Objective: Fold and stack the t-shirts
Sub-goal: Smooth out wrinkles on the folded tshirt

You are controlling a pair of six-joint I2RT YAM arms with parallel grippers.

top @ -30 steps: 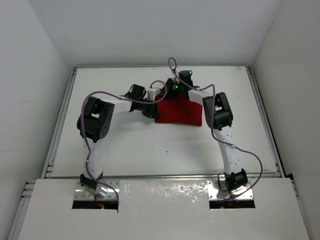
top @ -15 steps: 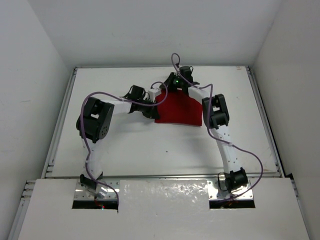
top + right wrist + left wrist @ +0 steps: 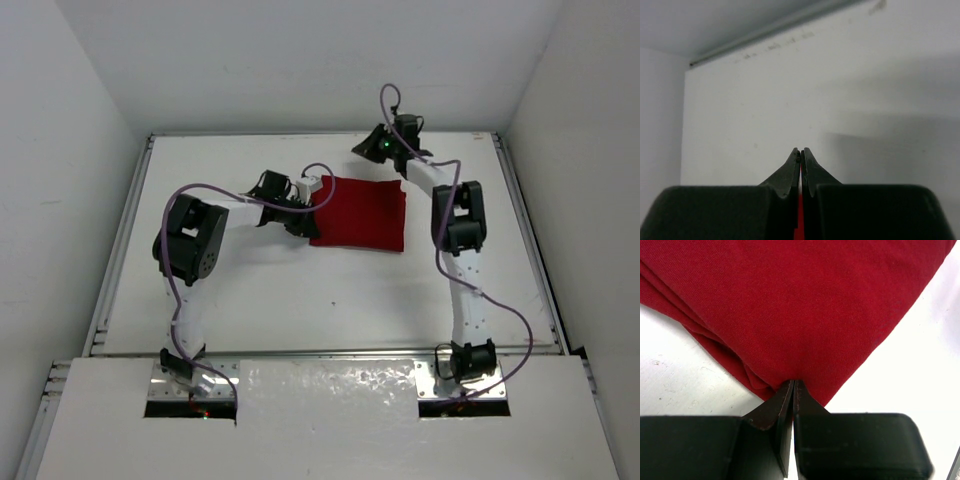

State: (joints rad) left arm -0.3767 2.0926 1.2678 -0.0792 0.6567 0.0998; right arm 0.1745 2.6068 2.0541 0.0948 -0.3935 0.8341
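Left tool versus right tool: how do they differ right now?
The left tool is pinched on the folded corner of the t-shirt; the right tool is off the shirt, past its far edge. The left tool sits low at the cloth; the right tool faces bare table and the back wall. Both are shut.

- No text, label, brand, number or sign could be read in any of the views.
- A few faint dark marks [image 3: 772, 44] stood on the white table [image 3: 740, 125] near its far edge, at about 11 o'clock from the middle of the right wrist view. They were too blurred to tell whether they were writing.
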